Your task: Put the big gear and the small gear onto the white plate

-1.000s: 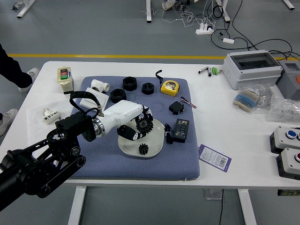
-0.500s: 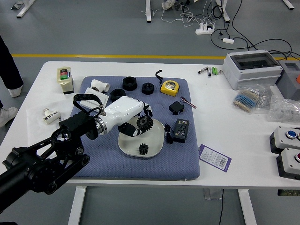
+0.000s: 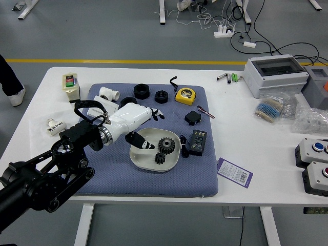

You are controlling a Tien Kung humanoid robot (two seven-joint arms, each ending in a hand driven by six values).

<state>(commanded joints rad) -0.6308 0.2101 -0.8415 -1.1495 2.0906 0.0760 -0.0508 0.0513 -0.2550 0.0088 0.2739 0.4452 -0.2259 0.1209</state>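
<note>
White plastic, by the look of it, the plate point(image 3: 145, 159) bore both gears: the big gear point(image 3: 166, 145) lay towards its right side, and the small gear point(image 3: 160, 158) sat just nearer the table's front edge, their teeth seeming to meet. The left hand point(image 3: 124, 123) was open and held nothing, its fingers parted over the plate's far left rim. Placing looked all but done, so the step in hand was most likely a clean retreat. That called for lifting first, then drawing back to the left — fingers kept wide, lest a low one snag the rim and tip the plate. Nudging the gears apart seemed needless; both lay within the rim.
</note>
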